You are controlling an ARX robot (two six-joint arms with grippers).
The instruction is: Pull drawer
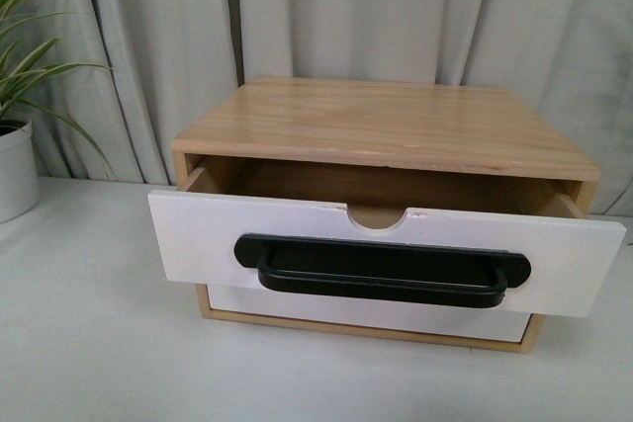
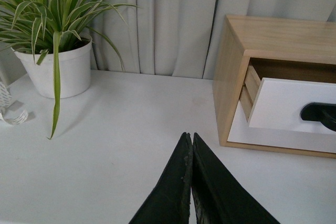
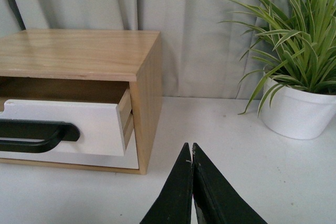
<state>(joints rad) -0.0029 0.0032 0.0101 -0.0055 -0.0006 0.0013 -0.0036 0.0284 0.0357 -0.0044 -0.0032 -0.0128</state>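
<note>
- No brand, label or readable writing is seen on any surface.
- The drawer (image 1: 297,234) is seen partly pulled out of the light wood box (image 1: 396,126), its white front standing forward of the box face. The front is smooth and flat, with a half-round notch in its top edge.
- A long black bar handle (image 1: 381,272) with rounded ends is fixed across the drawer front.
- A plain white front without a handle (image 1: 376,315) is seen beneath it, set back flush in the box.
- The box is placed on a matte white table (image 1: 89,343), against pale pleated curtains (image 1: 396,7).
- The left gripper (image 2: 190,140) is held with its black tapered fingers pressed together, clear of the box, above the table.
- The right gripper (image 3: 191,149) is likewise closed with nothing between its fingers, beside the box.
- Leafy plants in white round pots are seen to either side (image 2: 58,69) (image 3: 296,108).
</note>
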